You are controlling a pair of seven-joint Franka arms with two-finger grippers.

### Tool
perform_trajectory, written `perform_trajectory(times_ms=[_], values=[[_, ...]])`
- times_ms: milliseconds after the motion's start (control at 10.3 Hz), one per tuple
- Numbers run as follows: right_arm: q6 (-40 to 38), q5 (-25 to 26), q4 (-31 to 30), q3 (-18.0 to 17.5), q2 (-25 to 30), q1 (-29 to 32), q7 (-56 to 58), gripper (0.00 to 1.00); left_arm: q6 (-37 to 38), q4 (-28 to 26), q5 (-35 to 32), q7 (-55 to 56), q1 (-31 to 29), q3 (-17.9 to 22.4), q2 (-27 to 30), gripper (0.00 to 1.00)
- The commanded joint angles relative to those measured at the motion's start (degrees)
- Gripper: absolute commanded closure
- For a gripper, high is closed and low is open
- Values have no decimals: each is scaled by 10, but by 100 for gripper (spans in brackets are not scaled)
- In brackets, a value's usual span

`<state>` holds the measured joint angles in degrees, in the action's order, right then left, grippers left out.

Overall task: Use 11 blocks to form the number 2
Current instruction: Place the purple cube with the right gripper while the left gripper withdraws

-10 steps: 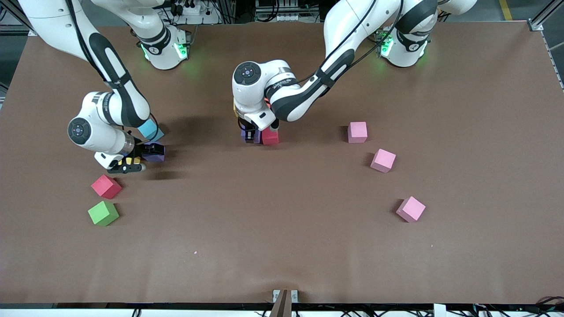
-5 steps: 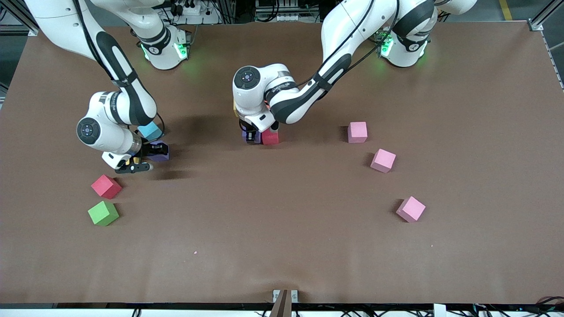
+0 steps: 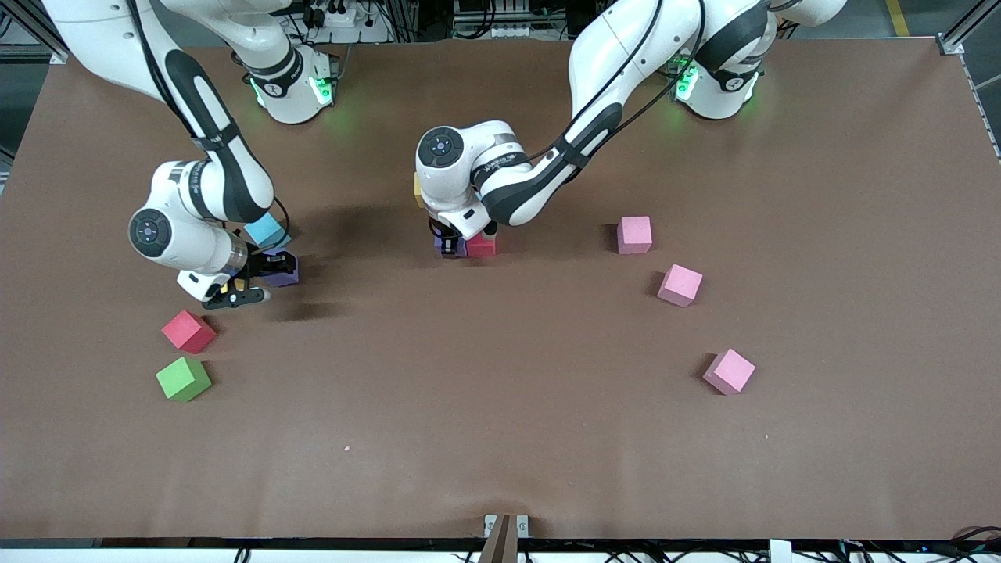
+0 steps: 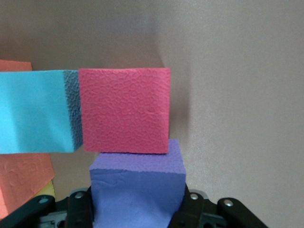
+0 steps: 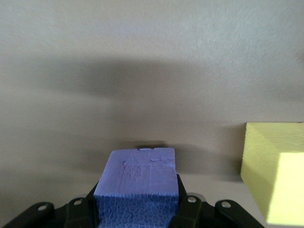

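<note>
Left end effector clamps a pebbled purple foam cube touching the red cube mid-worktop. Right end effector grips another purple cube over the right arm's end.

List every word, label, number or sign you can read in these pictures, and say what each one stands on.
None can be read.
The left arm's wrist band carries small dark lettering, too small to read.
The blocks, such as the red block and the purple block in the left claw, are blank.

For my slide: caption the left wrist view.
Left gripper holds a purple block against the red block.
</note>
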<state>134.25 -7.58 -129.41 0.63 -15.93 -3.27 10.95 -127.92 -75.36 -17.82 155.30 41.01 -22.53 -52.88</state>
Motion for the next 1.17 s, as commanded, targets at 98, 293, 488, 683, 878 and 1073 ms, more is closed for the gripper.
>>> perform_trajectory(times_ms=[98, 293, 488, 683, 878, 1073], values=[[-51, 6, 28, -3, 29, 2, 4, 48, -7, 13, 12, 15, 8, 10, -11, 90], [-52, 6, 33, -5, 29, 2, 4, 48, -15, 13, 12, 14, 9, 10, -17, 89], [-52, 6, 33, -5, 28, 2, 4, 48, -24, 12, 11, 13, 9, 10, -23, 86], [-52, 5, 40, -6, 28, -2, -4, 49, -25, 10, 12, 13, 10, 10, -24, 73], [-54, 6, 46, -9, 29, -17, -15, 49, -25, 9, 11, 15, 12, 10, -21, 0], [-54, 67, 50, -52, 31, -19, -11, 49, -4, 9, 18, 16, 10, 7, -1, 0]])
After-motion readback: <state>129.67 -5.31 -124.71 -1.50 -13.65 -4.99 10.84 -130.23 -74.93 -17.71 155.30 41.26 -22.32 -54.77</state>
